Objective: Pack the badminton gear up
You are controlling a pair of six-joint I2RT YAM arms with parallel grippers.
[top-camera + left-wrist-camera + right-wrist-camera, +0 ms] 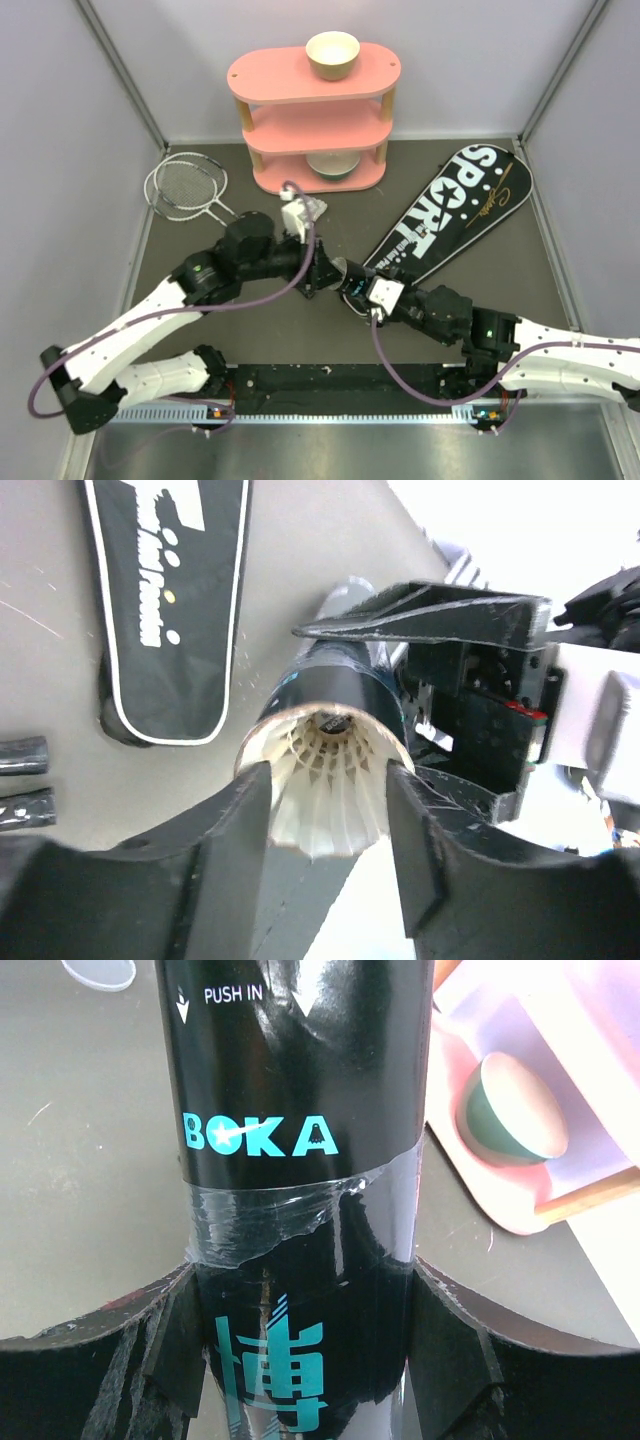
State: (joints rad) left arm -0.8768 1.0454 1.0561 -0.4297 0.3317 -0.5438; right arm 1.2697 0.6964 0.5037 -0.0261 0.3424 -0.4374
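The right pincer [305, 1290] clamps the black tube [300, 1080], mid-frame in the top view. The left pincer [328, 780] flanks the shuttlecock [330, 825] half-seated in the tube's mouth; whether it squeezes, I cannot tell. Pushing off-axis could crush feathers or jam it.

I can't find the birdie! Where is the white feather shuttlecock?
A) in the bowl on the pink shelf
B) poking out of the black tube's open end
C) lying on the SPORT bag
B: the left wrist view shows the shuttlecock with its feathers sticking out of the mouth of the black tube.
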